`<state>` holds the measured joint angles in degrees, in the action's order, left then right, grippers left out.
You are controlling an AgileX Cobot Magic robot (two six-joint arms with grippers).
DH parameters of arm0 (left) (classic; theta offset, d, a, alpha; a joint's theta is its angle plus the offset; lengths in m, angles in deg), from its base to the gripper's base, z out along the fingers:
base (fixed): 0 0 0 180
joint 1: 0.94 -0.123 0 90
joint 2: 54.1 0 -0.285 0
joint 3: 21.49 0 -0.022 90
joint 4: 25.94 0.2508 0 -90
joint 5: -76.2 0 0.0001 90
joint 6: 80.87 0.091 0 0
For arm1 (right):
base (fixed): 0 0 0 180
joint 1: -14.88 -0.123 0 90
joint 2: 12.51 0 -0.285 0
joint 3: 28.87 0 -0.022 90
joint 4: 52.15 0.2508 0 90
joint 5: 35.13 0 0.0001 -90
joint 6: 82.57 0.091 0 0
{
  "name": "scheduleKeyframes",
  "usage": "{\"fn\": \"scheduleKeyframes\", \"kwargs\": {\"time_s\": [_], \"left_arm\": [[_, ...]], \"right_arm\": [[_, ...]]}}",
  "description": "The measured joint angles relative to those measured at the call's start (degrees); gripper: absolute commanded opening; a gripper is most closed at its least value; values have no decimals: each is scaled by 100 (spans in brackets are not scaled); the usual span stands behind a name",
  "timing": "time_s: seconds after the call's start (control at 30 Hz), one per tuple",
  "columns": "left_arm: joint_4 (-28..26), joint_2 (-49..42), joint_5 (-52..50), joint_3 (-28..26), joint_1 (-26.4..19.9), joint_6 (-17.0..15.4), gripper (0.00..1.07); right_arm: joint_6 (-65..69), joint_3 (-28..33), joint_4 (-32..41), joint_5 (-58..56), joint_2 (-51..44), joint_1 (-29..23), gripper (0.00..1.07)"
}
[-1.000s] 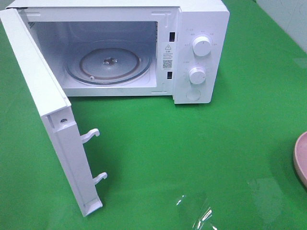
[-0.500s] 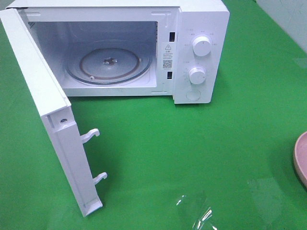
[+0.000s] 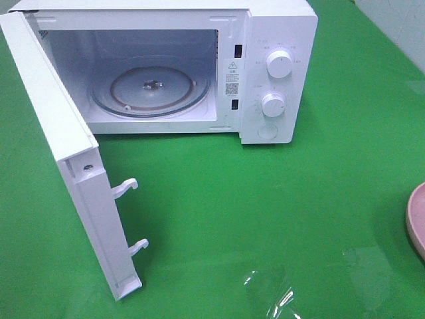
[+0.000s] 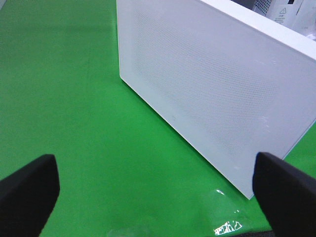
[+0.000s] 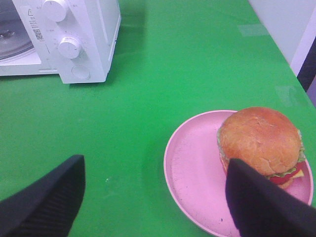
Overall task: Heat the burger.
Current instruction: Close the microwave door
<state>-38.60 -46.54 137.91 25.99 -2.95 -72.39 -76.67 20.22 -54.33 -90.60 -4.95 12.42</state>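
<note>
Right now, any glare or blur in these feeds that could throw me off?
Exterior high: glare streaks on the table, plate cropped at the edge. Left wrist: microwave door sharp, no fingers in view. Right wrist: burger clear, evenly lit.

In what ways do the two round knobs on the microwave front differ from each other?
The upper knob looks a little larger than the lower knob. The upper knob sits slightly further right on the control panel, the lower knob nearer the open cavity. The marks ringing each knob are too small to read. Both are white, round and protrude from the same panel.
</note>
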Motion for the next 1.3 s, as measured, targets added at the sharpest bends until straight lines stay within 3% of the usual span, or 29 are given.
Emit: {"fn": "scheduleKeyframes", "kwargs": {"time_s": [0.93, 1.17, 1.27, 1.3], "left_arm": [[0, 0, 0, 0, 0, 0, 99], [0, 0, -69, -40, 0, 0, 92], [0, 0, -321, -143, 0, -6, 85], [0, 57, -498, -166, 0, -6, 77]], "right_arm": [[0, 0, 6, 0, 0, 0, 76], [0, 0, 6, 0, 0, 0, 76], [0, 0, 6, 0, 0, 0, 76], [0, 0, 6, 0, 0, 0, 76]]}}
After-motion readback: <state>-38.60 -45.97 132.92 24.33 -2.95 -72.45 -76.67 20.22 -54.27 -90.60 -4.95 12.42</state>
